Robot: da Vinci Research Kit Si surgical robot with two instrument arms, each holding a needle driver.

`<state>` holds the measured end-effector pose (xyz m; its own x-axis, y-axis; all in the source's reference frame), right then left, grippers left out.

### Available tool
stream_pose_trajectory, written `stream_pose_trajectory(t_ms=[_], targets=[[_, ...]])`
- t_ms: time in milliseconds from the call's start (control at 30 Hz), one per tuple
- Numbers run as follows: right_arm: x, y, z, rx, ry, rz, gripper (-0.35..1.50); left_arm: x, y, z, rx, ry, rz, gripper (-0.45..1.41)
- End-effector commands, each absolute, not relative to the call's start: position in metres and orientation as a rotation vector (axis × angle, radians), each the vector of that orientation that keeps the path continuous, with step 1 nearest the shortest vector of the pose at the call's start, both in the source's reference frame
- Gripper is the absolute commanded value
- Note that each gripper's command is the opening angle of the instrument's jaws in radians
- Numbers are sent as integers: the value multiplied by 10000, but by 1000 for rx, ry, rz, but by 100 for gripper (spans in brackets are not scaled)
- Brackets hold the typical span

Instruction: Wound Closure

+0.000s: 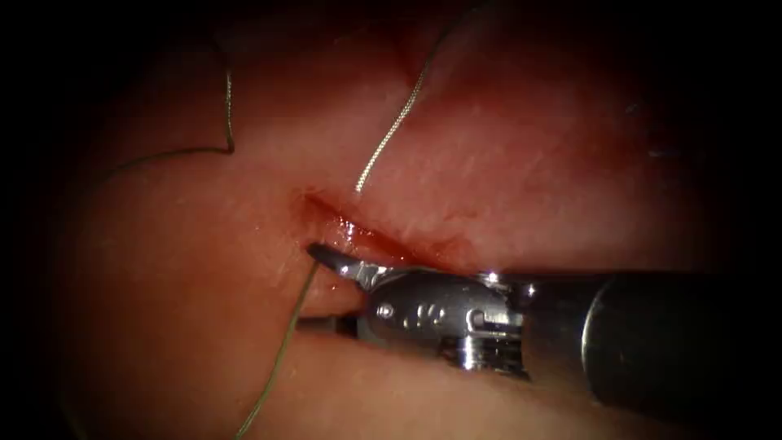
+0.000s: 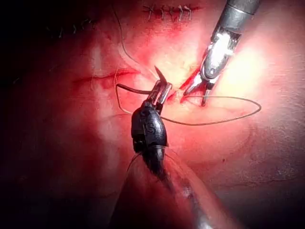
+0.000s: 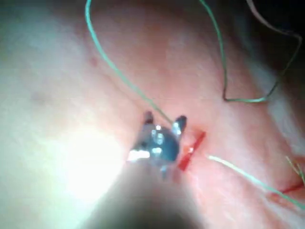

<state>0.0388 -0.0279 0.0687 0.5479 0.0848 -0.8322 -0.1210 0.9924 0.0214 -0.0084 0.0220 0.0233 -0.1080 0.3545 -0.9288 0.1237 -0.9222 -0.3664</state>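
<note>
The cut (image 1: 371, 242) runs across the tissue (image 1: 505, 147), wet with red fluid. My right tool (image 1: 319, 287) comes in from the right and lies at the cut's left end with its jaws open. A strand of thread (image 1: 281, 350) runs past its upper jaw, and in the right wrist view the thread (image 3: 119, 76) passes between the open jaws of the right tool (image 3: 164, 119). In the left wrist view my left tool (image 2: 161, 87) is shut on a thin pointed piece that looks like the needle (image 2: 159, 75), tip up and clear of the tissue, beside the right tool (image 2: 200, 93).
Another strand of thread (image 1: 395, 122) leaves the tissue just above the cut and runs up. A third strand (image 1: 229, 114) bends on the left side. A wide thread loop (image 2: 238, 112) lies on the tissue. A closed row of stitches (image 2: 167, 10) sits further off.
</note>
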Motion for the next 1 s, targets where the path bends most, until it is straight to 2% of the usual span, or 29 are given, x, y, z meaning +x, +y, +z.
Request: stream_pose_trajectory(t_ms=[33,67,533,1000], targets=[[402,-279,694,-25,998,115,-13,-89,221,240,-1986,-538,2160,-45],[404,-278,694,-12,1008,109,-35,-89,221,240,-1986,-538,2160,-45],[385,-323,629,84,1016,117,-35,-88,221,240,-1989,-541,2159,-45],[434,-407,523,220,1114,50,-35,-88,221,240,-1989,-542,2159,-45]])
